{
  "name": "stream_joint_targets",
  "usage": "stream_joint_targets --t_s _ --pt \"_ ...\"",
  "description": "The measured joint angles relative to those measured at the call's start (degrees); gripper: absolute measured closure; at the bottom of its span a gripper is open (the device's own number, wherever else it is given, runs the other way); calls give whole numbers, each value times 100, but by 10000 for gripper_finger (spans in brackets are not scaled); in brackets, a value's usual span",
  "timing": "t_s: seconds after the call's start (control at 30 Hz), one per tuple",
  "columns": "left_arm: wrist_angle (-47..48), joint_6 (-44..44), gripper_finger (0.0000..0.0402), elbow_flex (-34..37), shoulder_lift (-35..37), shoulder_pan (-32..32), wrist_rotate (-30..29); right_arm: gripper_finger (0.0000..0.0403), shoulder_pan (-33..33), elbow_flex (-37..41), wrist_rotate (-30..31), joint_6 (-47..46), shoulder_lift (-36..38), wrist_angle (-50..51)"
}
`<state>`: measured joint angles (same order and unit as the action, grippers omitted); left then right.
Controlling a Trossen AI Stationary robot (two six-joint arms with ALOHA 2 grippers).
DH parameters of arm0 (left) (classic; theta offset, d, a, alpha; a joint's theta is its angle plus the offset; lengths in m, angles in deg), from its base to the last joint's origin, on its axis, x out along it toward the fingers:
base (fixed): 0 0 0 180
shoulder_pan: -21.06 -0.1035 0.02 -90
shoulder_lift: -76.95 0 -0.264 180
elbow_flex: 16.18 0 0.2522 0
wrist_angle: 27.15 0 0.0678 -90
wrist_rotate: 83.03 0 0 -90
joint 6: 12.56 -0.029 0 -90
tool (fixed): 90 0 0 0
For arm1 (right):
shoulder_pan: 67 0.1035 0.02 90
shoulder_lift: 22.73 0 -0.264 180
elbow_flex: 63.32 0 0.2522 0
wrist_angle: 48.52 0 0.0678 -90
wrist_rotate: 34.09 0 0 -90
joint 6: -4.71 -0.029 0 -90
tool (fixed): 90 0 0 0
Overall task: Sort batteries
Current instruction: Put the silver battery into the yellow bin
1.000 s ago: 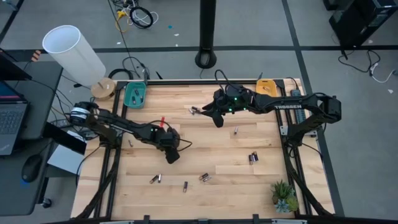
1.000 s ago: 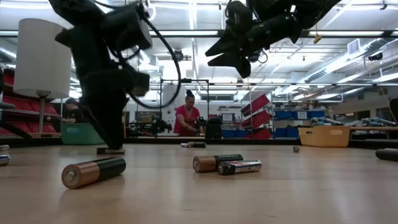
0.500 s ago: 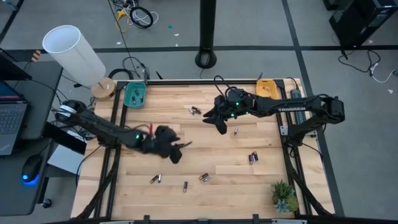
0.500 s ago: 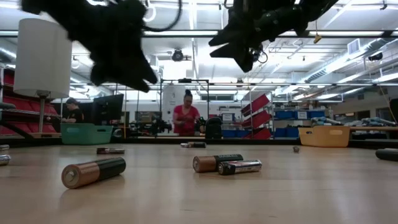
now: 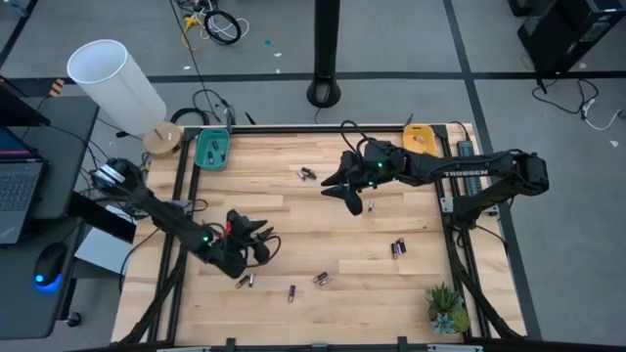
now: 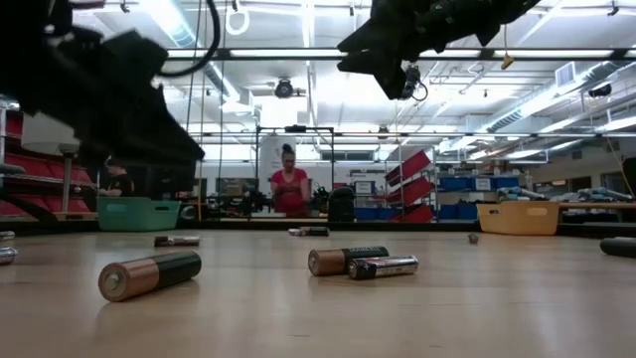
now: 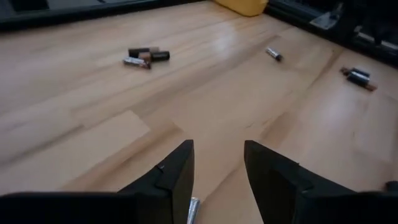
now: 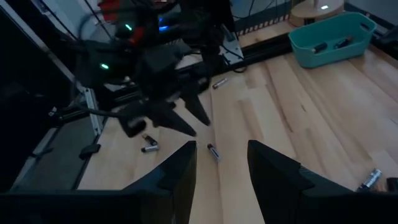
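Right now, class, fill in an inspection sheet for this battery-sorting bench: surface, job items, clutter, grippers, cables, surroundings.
Surface: wooden table, bare between scattered items.
Job items: batteries loose across the table; a few lie in the teal tray; orange tray at the far right corner.
Clutter: small potted plant at the near right corner.
Grippers: left gripper low over the near left area, fingers apart, holding nothing; right gripper raised over the far middle, fingers apart, empty.
Cables: coiled cables on the floor behind the table.
Surroundings: white lamp at the left; person standing in the background.
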<state>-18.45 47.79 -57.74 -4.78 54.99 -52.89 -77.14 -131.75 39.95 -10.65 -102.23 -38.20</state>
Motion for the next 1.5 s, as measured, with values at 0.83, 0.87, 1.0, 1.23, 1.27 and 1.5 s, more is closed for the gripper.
stream_joint_targets --t_s 0.83,0.87,1.0,1.23,1.27,1.5 --pt "-2546 -173 249 392 -2582 -127 -391 251 222 0 -10 -70 -2 -29" --pt "-2561 -181 249 391 -2617 -144 -398 251 222 0 -12 -65 -2 -15" --pt "-2583 -192 251 377 -2776 -196 -443 251 222 0 -18 -55 -4 86" --pt "-2634 -222 313 420 -2838 -210 -247 251 222 0 -20 -55 -4 70" --pt "-2662 -225 329 435 -2838 -205 -243 251 222 0 -20 -55 -4 56" --pt "-2844 -278 363 501 -2851 -205 -240 251 222 0 -20 -55 -4 56"
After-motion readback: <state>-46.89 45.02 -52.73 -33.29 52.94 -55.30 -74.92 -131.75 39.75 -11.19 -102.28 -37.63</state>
